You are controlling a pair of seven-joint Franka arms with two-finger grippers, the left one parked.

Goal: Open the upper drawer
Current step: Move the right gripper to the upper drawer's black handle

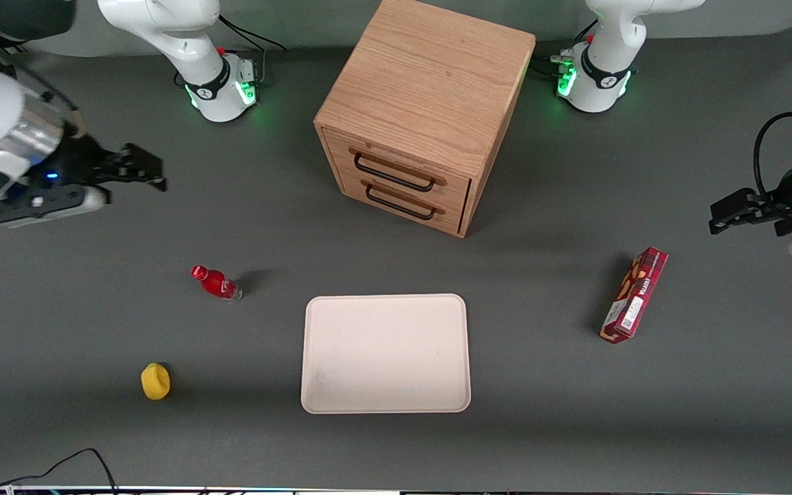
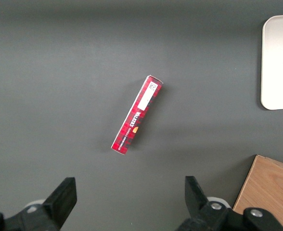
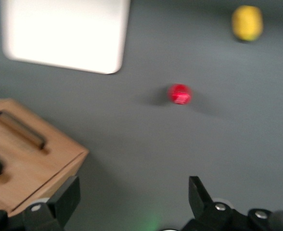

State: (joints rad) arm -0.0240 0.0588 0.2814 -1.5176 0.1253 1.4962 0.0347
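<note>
The light oak cabinet stands at the middle of the table. Its upper drawer is shut, with a thin black bar handle. The lower drawer below it is shut too. My right gripper hovers above the table toward the working arm's end, well apart from the cabinet. It is open and empty. In the right wrist view the gripper has its fingers wide apart over bare table, and the cabinet's front with both handles shows beside one finger.
A white tray lies in front of the cabinet, nearer the front camera. A red bottle and a yellow object lie toward the working arm's end. A red box lies toward the parked arm's end.
</note>
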